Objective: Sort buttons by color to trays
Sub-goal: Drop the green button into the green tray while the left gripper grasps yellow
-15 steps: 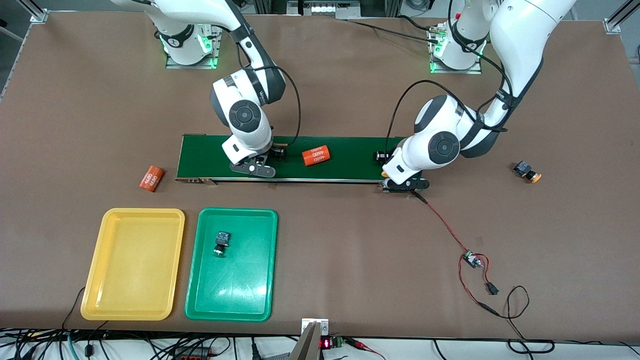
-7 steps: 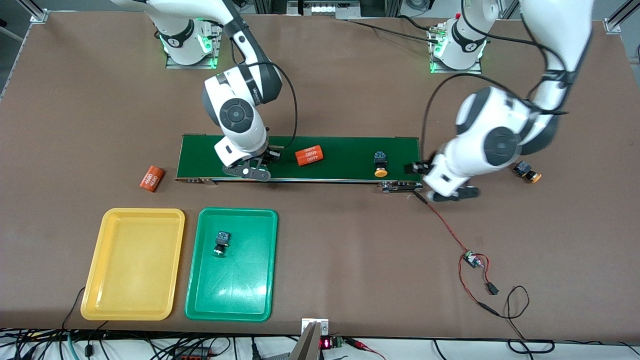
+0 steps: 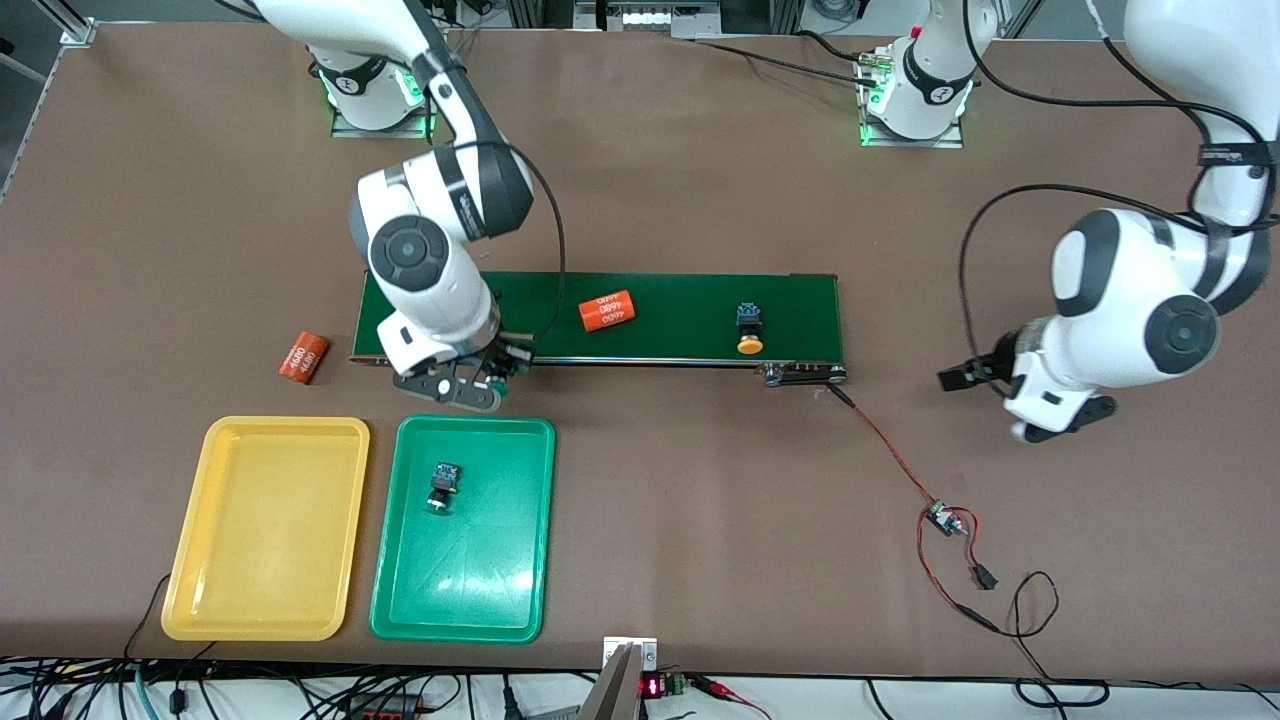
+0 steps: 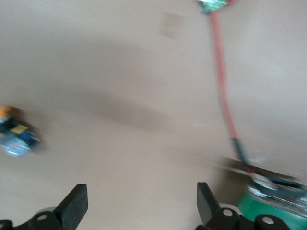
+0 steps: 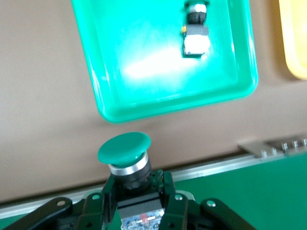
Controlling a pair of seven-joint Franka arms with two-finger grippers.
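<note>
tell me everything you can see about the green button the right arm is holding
The green button has a wide, round, glossy green cap over a metal collar, on a dark body with a blue patch. The right end effector grips that body between its fingers, cap pointing outward. It hangs over the table strip between the conveyor belt and the green tray, touching only the fingers.

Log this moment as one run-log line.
right claw: shut on green button, over belt edge by green tray | left claw: open, over bare table | orange-yellow button: on belt
</note>
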